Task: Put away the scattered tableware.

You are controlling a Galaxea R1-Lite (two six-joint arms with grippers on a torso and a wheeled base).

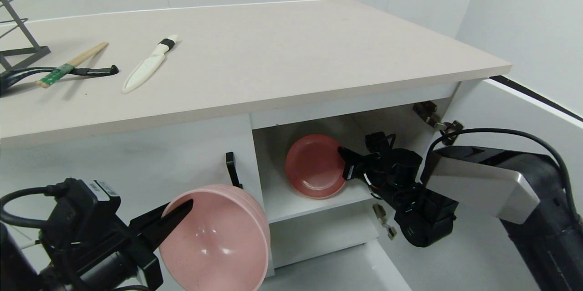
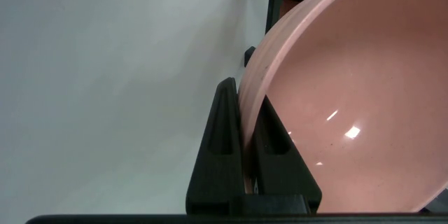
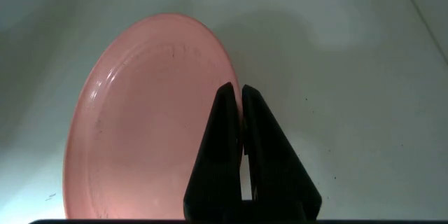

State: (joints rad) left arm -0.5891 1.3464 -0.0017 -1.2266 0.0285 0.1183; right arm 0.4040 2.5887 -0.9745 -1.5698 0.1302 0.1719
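Note:
A pale pink bowl (image 1: 218, 241) (image 2: 350, 98) hangs tilted in front of the shut lower cabinet door, with my left gripper (image 1: 182, 209) (image 2: 246, 112) shut on its rim. A darker pink plate (image 1: 314, 168) (image 3: 140, 112) stands tilted on the shelf (image 1: 309, 204) inside the open cabinet, leaning toward the back wall. My right gripper (image 1: 344, 156) (image 3: 236, 94) reaches into the cabinet, its fingers shut on the plate's right edge.
On the countertop (image 1: 273, 54) lie a white knife (image 1: 148, 65) and a wooden utensil (image 1: 70, 64) over a black utensil. A dark rack (image 1: 18, 36) stands at the far left. The shut door has a black handle (image 1: 231, 168). The open cabinet door (image 1: 501, 113) stands right.

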